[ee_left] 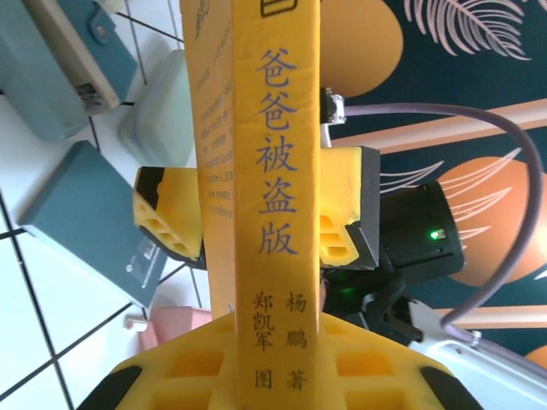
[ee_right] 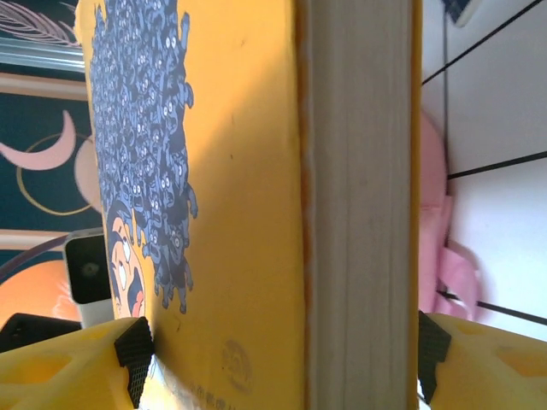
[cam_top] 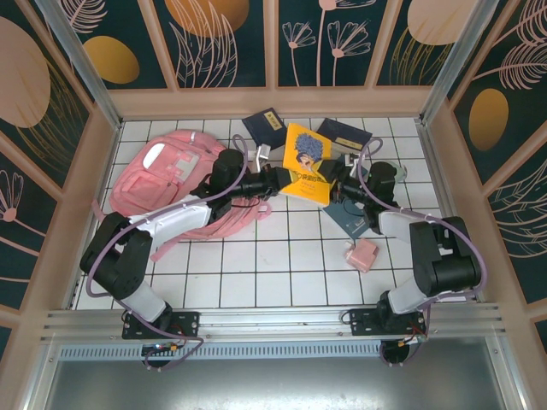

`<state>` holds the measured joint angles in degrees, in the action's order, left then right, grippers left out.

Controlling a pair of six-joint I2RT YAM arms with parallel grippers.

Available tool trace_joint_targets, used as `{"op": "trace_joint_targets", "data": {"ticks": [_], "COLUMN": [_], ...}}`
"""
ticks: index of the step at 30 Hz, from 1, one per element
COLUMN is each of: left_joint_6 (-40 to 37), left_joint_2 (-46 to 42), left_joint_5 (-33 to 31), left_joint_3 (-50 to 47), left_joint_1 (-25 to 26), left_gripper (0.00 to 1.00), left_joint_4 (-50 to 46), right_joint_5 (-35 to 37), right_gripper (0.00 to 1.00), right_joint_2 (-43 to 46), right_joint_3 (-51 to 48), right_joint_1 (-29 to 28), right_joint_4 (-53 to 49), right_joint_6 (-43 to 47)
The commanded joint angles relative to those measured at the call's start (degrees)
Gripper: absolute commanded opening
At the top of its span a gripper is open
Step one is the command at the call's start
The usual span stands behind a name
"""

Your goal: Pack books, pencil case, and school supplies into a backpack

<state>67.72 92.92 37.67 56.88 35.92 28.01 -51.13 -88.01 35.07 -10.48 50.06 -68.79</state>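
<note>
Two grippers meet at the yellow book, held up off the tiles. The left gripper pinches its spine; the right gripper straddles the page edge, grip unclear. Bare tiles lie nearer than both. The backpack lies left of the left gripper, its inside hidden.

White tiled floor, dark floral walls

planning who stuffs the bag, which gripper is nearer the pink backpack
Left. The left gripper sits just beside the pink backpack, on that side of the yellow book; the right gripper is at the book's far side.
</note>
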Motion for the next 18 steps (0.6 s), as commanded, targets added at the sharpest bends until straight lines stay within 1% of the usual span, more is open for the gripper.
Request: {"op": "trace_joint_targets", "data": {"ticks": [1, 3, 4, 6, 7, 11, 12, 13, 14, 15, 16, 18], "left_joint_6": [1.2, 0.8, 0.8, 0.6, 0.3, -0.5, -1.1, -1.9, -2.9, -4.5, -6.2, -10.4], "left_joint_2": [-2.4, -2.0, -1.9, -1.7, -1.6, -1.6, -1.6, -1.5, -1.5, -1.4, -1.4, -1.4], "left_joint_5": [3.1, 3.5, 3.7, 3.7, 3.6, 3.8, 3.8, 3.7, 3.5, 2.7, 1.5, -0.6], "left_joint_3": [0.8, 0.9, 0.7, 0.2, 0.0, -0.9, -0.8, -0.6, -0.3, 0.3, 1.0, 2.5], "left_joint_1": [-0.3, -0.4, -0.5, -0.8, -0.9, -1.7, -1.7, -1.9, -2.0, -2.3, -2.5, -3.1], "left_gripper": [0.00, 0.00, 0.00, 0.00, 0.00, 0.00, 0.00, 0.00, 0.06, 0.23, 0.35, 0.44], "left_joint_4": [9.9, 9.4, 9.1, 8.5, 7.9, 6.7, 5.9, 4.5, 2.7, -0.4, -3.8, -11.4], "right_joint_5": [-3.4, -3.4, -3.4, -3.3, -3.4, -3.7, -3.8, -3.8, -3.6, -3.2, -2.8, -1.7], "right_gripper": [0.80, 0.76, 0.70, 0.52, 0.45, 0.04, 0.00, 0.00, 0.00, 0.00, 0.00, 0.00], "right_joint_2": [-1.3, -1.2, -0.8, 0.0, 0.3, 1.6, 1.8, 2.3, 2.7, 3.4, 4.1, 5.5], "right_joint_3": [-1.0, -1.1, -1.1, -1.1, -1.1, -2.0, -2.0, -2.0, -1.9, -1.7, -1.5, -0.9], "right_joint_1": [0.1, 0.1, 0.3, 0.7, 0.9, 2.6, 2.8, 2.8, 2.8, 2.8, 2.8, 2.7], "right_joint_4": [12.0, 13.3, 13.4, 12.7, 12.0, 9.9, 9.4, 8.3, 6.5, 4.4, 2.3, -2.8], "right_joint_6": [-6.5, -7.5, -7.5, -6.8, -6.3, -5.1, -4.8, -4.0, -2.9, -1.5, -0.1, 3.2]}}
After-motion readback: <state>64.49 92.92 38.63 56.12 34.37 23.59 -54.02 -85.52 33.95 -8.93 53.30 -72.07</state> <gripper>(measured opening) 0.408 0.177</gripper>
